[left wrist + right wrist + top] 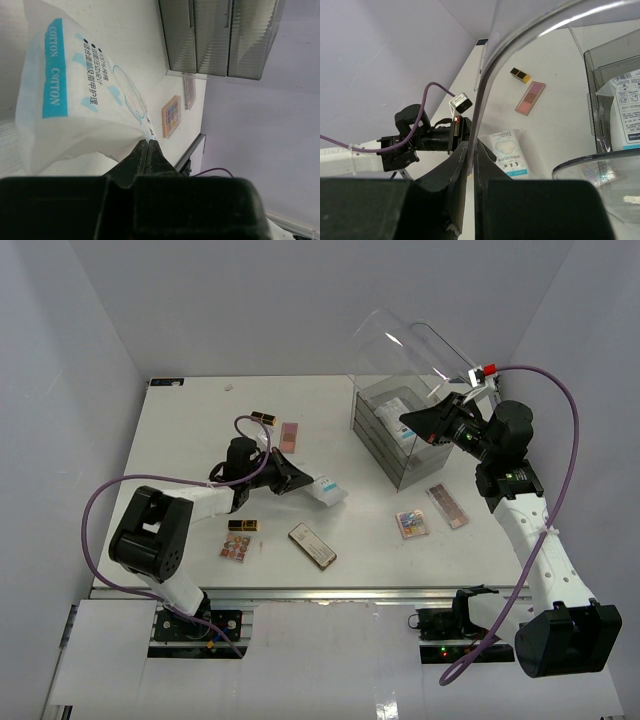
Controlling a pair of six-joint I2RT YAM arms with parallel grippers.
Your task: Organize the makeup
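Observation:
My left gripper (303,483) is shut on one edge of the white packet with blue print (328,491), near the table's middle. In the left wrist view the packet (75,100) hangs from the closed tips (149,143). My right gripper (416,424) is shut on the rim of the clear acrylic box's lid (410,340), which is raised over the box (392,440). The lid's edge (487,80) runs between the fingers of the right gripper (472,150). Loose makeup lies on the table: a lipstick (264,418), a pink palette (289,435), a long pale compact (312,545).
A second lipstick (242,526) and a multicolour palette (235,547) lie by the left arm. Two more palettes (411,523) (447,505) lie in front of the box. Another white packet (627,110) sits inside the box. White walls close in the table.

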